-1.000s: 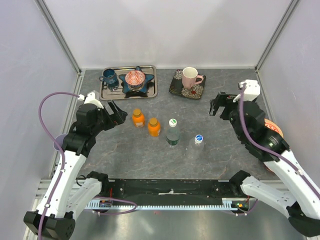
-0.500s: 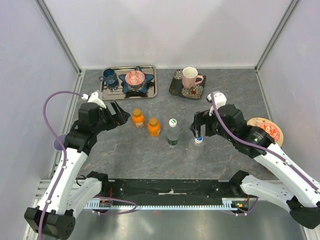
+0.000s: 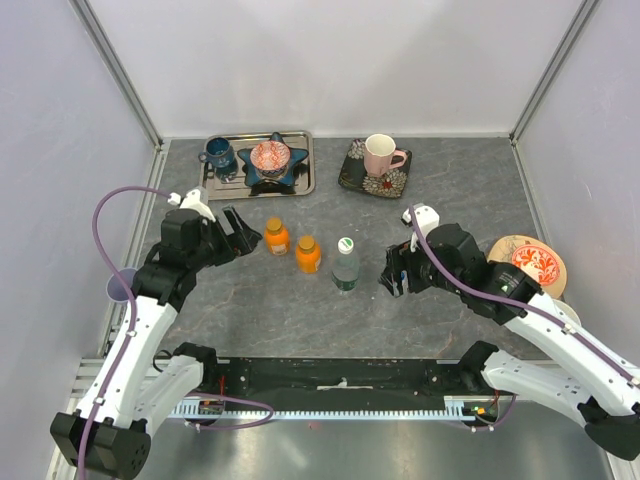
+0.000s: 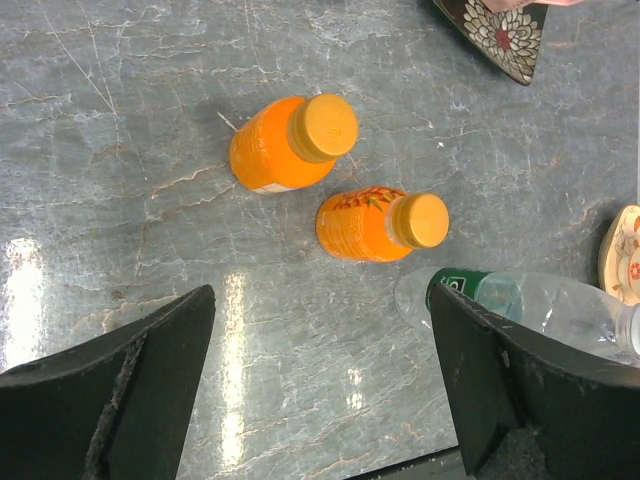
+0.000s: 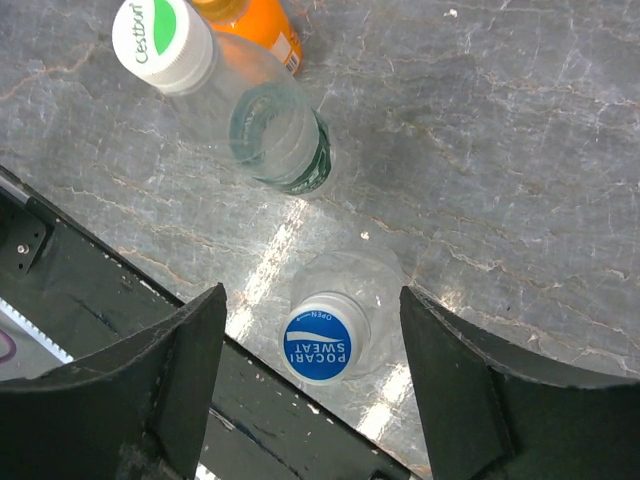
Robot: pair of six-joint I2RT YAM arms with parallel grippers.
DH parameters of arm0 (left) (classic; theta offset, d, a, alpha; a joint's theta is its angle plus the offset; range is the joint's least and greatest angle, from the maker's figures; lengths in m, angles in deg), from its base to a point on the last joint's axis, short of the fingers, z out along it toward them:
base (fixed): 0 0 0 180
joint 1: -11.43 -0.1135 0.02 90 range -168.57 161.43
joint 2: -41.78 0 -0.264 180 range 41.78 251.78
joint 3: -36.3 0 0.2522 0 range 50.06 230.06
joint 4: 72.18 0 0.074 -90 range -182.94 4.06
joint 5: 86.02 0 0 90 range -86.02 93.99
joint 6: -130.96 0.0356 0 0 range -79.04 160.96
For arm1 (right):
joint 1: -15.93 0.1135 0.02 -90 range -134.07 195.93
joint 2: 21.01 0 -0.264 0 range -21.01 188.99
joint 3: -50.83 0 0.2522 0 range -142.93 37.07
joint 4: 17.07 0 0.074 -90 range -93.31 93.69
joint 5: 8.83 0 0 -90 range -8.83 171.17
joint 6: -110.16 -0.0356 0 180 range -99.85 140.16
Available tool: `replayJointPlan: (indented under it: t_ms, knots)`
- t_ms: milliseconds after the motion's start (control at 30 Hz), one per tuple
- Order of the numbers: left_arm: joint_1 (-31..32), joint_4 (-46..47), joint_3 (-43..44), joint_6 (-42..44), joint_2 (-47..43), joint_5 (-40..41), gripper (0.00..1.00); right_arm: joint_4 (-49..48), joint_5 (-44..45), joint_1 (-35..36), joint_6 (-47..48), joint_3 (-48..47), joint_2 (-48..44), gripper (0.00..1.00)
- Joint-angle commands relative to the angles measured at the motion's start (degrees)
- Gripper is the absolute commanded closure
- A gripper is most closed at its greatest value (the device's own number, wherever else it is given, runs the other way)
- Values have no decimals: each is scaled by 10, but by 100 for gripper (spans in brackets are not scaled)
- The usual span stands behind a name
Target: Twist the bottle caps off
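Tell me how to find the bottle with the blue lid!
On the grey table, four bottles stand in a slanting row. The clear bottle is at its right end, under the open right gripper. Only its cap is blue, printed POCARI SWEAT; the next bottle's is white and green.

The left arm [image 3: 130,330] rises from its base and reaches forward, and the left gripper [image 3: 243,233] points toward the middle with its jaws spread wide — the two dark fingers [image 4: 140,380] sit far apart in the wrist view. The right arm [image 3: 545,315] folds inward, wrist tipped down — the right gripper [image 3: 392,280] hangs low, jaws less wide and closing.
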Motion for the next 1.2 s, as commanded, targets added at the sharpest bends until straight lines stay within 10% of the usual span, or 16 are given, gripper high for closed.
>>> replayJointPlan:
  t_ms: [0, 467, 733, 833, 1033, 1167]
  knots:
    - [1, 22, -6, -8, -10, -14, 6, -3, -6, 5, 2, 12, -2, 25]
    - [1, 23, 7, -7, -8, 5, 8, 27, 52, 5, -6, -12, -17, 62]
    - [1, 26, 87, -22, -14, 105, 7, 151, 246, 5, -7, -306, 14, 100]
    - [1, 60, 128, -27, -3, 115, 6, 142, 255, 5, 13, -382, 38, 100]
    - [2, 155, 217, -40, 46, -4, 5, -45, 188, 5, 64, -355, 51, 97]
    - [2, 220, 282, -35, 98, -226, 5, -76, 102, 4, 30, -401, 111, 100]
